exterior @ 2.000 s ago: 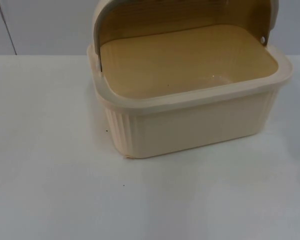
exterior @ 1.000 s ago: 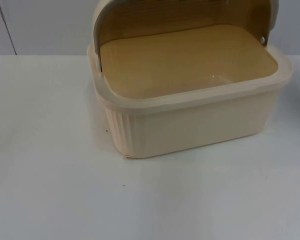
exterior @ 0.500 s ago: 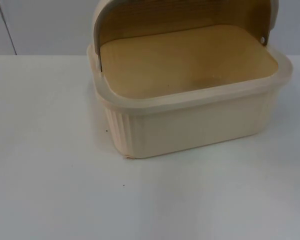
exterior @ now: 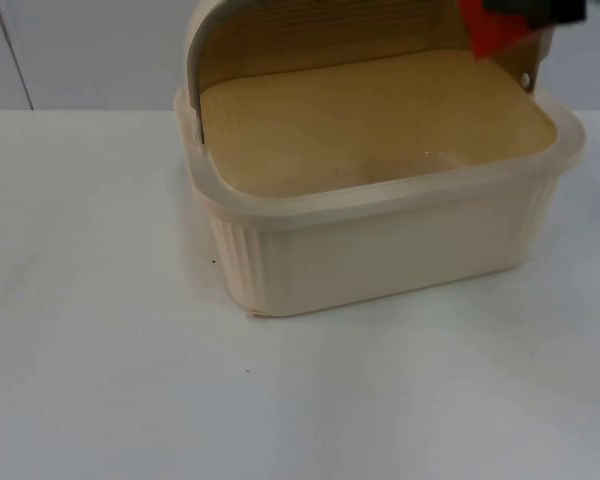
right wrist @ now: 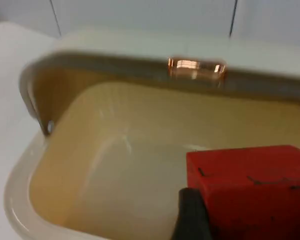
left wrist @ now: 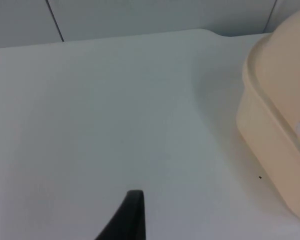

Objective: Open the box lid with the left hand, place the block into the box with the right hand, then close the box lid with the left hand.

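The white table [exterior: 100,380] lies bare along its near edge, and the cream box [exterior: 380,240] stands toward its far edge, close to the grey wall [exterior: 90,50], with its ribbed front wall facing the near side. The box's lid [exterior: 280,30] is swung up and back over the far rim, so the tan inside of the box is open to view. Above the far right corner of the box hangs the right gripper [exterior: 525,10], closed on the red block [exterior: 490,30]; the block is held over the box's opening and does not touch the floor of the box. In the right wrist view the block [right wrist: 250,185] sits against a black fingertip, with the box's inside [right wrist: 115,165] and the raised lid [right wrist: 190,50] beyond it. The left gripper [left wrist: 125,220] waits over the table to the left of the box [left wrist: 275,130], well apart from it; whether its fingers are open or closed cannot be told.
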Robot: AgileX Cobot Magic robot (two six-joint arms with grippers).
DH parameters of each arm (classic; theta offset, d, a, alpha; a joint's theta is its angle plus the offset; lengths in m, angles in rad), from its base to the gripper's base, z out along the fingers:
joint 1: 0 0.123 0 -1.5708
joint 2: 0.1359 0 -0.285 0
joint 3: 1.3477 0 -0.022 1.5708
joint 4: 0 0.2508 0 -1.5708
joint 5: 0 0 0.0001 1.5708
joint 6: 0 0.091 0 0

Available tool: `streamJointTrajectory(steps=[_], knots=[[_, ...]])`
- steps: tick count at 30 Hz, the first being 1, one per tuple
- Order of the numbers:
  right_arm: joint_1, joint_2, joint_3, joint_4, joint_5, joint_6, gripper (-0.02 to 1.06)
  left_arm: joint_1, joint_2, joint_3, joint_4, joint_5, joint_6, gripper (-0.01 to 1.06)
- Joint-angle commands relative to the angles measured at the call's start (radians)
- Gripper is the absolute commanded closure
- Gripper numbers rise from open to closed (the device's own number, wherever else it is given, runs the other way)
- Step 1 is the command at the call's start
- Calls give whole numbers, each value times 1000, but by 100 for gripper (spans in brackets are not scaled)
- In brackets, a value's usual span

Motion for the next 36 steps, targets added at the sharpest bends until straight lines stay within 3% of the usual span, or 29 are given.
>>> streamJointTrajectory(steps=[1,9,12,21,31,33,36], knots=[[2,39,1,-4,-62,1,105,-6,-1,-4,4,-5,-10,0],[2,223,1,9,-251,1,105,-6,-1,-4,4,5,-10,0],[2,287,1,80,-336,-15,105,-6,-1,-4,4,6,-10,0],[2,366,-30,144,-349,-99,101,-6,-1,-4,4,8,-10,0],[2,413,-131,163,-260,-130,76,-6,-1,-4,4,14,-10,0],[2,433,-133,163,-254,-130,61,-6,-1,-4,4,21,-10,0],[2,450,-138,163,-235,-130,25,-6,-1,-4,4,25,-10,0]])
